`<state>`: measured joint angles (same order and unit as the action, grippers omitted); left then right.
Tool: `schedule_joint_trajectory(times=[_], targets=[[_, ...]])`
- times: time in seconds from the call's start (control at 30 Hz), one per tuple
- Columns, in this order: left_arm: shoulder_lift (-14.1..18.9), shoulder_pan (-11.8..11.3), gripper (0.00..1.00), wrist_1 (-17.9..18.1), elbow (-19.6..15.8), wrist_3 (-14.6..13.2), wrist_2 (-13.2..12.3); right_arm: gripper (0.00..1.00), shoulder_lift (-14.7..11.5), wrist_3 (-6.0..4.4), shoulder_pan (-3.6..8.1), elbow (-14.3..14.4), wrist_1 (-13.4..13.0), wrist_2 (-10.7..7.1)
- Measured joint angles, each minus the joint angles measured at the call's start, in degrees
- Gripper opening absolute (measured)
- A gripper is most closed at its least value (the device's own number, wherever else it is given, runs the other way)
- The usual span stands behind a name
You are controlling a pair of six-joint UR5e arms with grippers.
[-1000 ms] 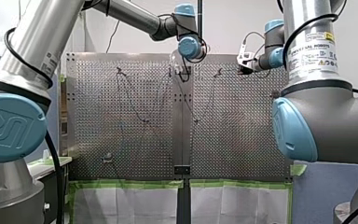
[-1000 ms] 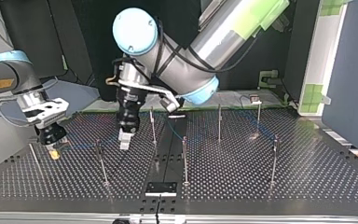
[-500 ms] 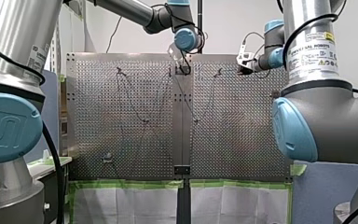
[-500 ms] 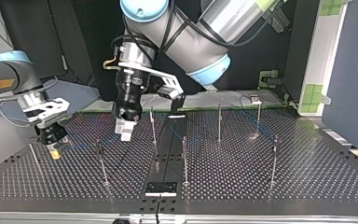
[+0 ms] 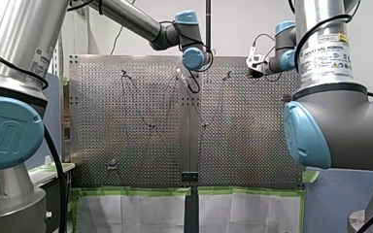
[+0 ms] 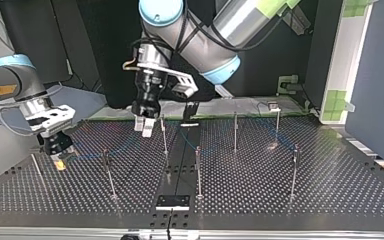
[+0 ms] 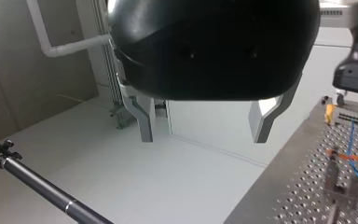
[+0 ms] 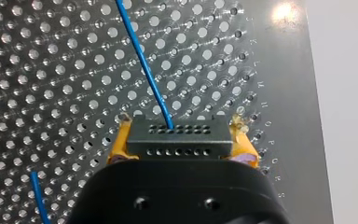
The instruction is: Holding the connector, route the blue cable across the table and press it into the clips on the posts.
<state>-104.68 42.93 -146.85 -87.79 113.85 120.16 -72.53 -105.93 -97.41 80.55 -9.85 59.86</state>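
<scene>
My right end effector (image 6: 56, 161), low at the top view's nine o'clock, is clamped on the connector (image 8: 175, 138). The cable (image 8: 144, 60) runs from it toward three o'clock over the desk (image 6: 280, 200), to the posts (image 6: 164, 136). My left end effector (image 7: 204, 122) hangs spread and empty beside a post. Coming down, it could knock that post or snag the cable. Too much tension might tug the cable from a clip (image 7: 339, 185).

left gripper (image 6: 146, 128) raised, fingers apart; right gripper (image 6: 57, 163) low, clamped
</scene>
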Motion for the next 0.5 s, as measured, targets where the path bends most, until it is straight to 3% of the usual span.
schedule_joint_trajectory(times=[0.23, 0.5], targets=[[-0.01, 0.01, 1.00, 3.52, -3.51, -0.66, 0.44, 0.00, 0.05, 0.01, -0.08, 0.00, 0.00, 0.00], [-0.01, -0.01, 1.00, 7.51, -7.53, -3.64, 0.66, 0.00, 0.13, 0.00, -0.05, 0.00, 0.00, 0.00]])
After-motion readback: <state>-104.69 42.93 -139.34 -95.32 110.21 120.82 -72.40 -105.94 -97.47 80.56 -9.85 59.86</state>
